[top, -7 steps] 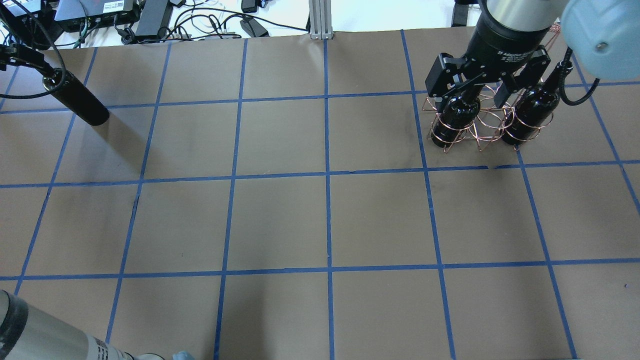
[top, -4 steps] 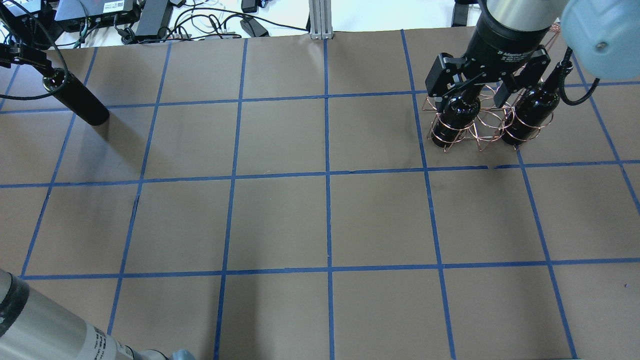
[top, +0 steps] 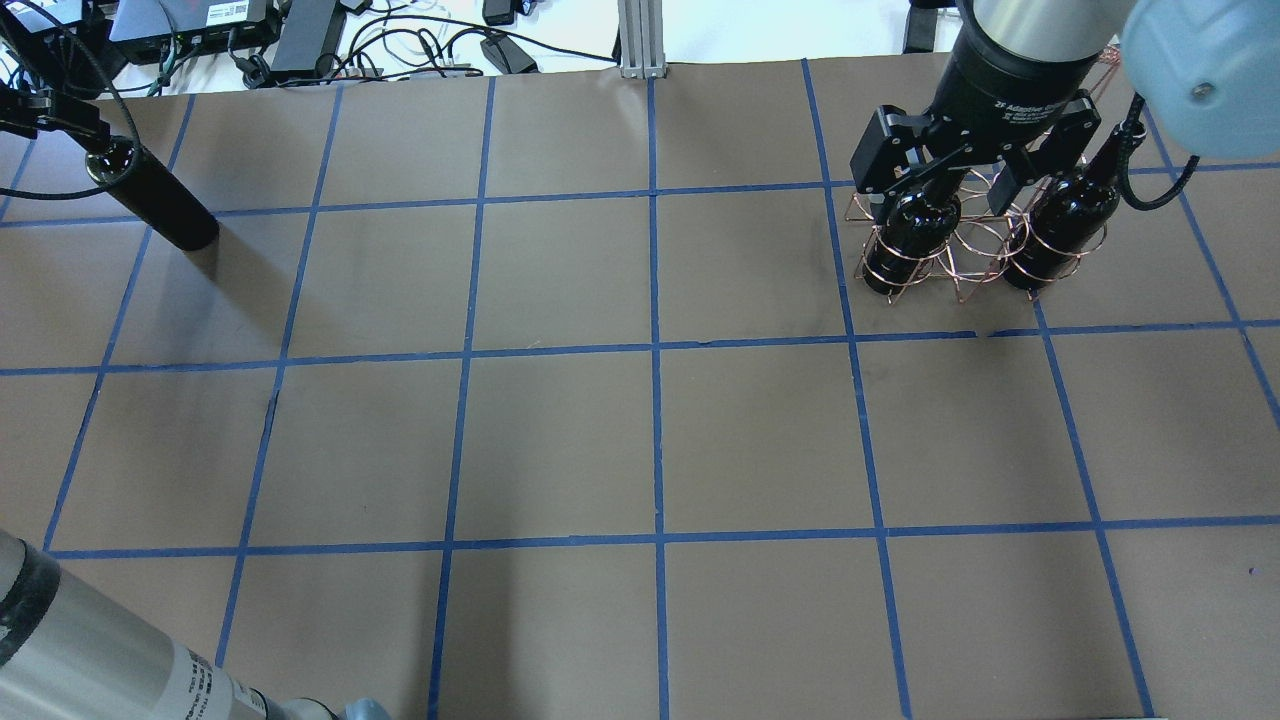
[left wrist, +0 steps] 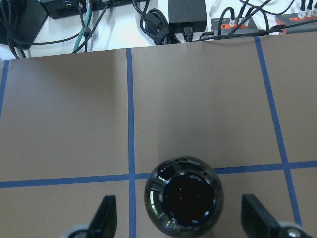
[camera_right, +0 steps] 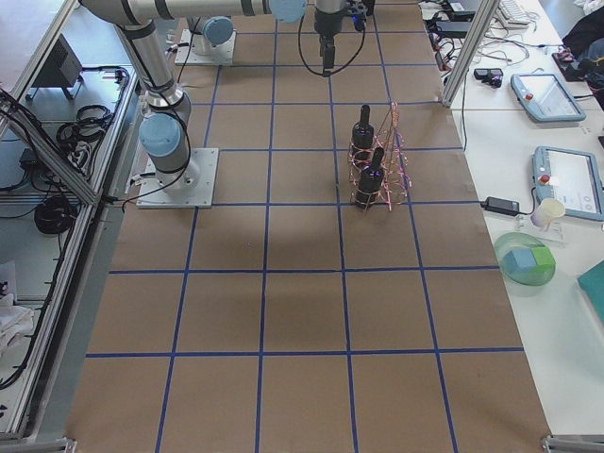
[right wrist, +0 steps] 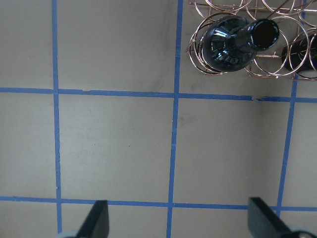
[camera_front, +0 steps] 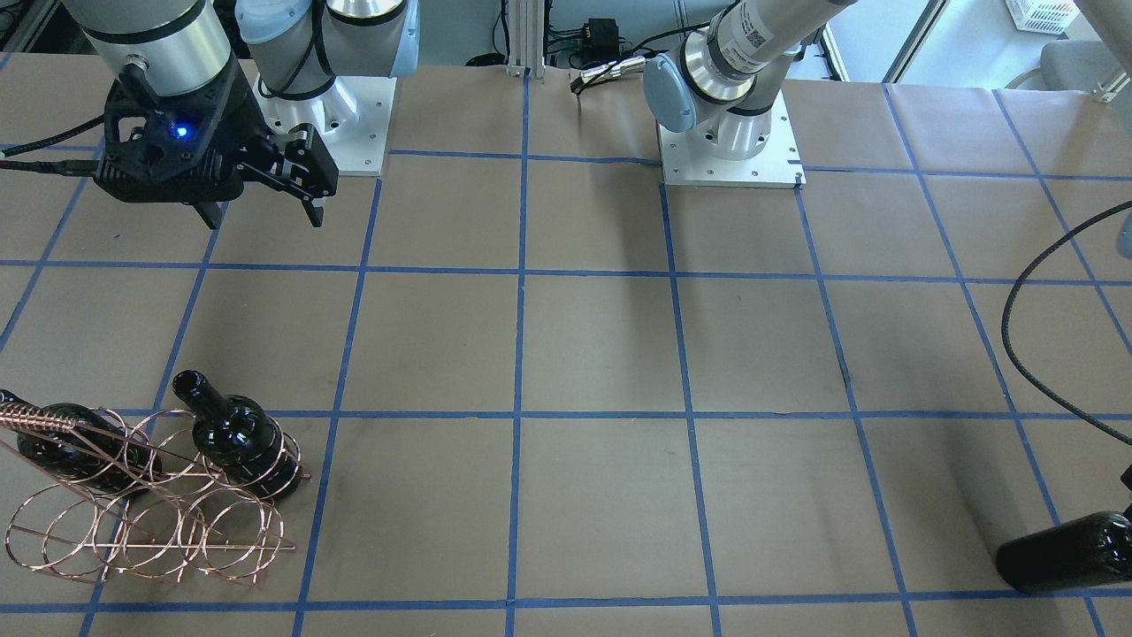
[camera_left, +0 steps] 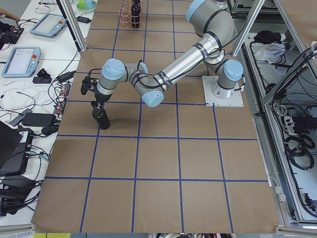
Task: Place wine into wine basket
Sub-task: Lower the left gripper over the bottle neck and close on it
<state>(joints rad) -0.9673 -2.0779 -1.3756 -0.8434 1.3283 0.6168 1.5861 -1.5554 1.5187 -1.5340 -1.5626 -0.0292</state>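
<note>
Straddling the far-left glossy black glass wine bottle (left wrist: 185,198), jaws of left gripper (left wrist: 181,220) wide, empty, poised to clamp; right gripper (right wrist: 181,223) equally agape, empty, hovering clear of copper wire basket (camera_front: 40,416).

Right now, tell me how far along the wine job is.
Done: two bottles stand in the wire rack. In hand: nothing yet; the left gripper is open around the third bottle, which stands on the table. The right gripper is open and empty. Left: grip that bottle and rack it.
</note>
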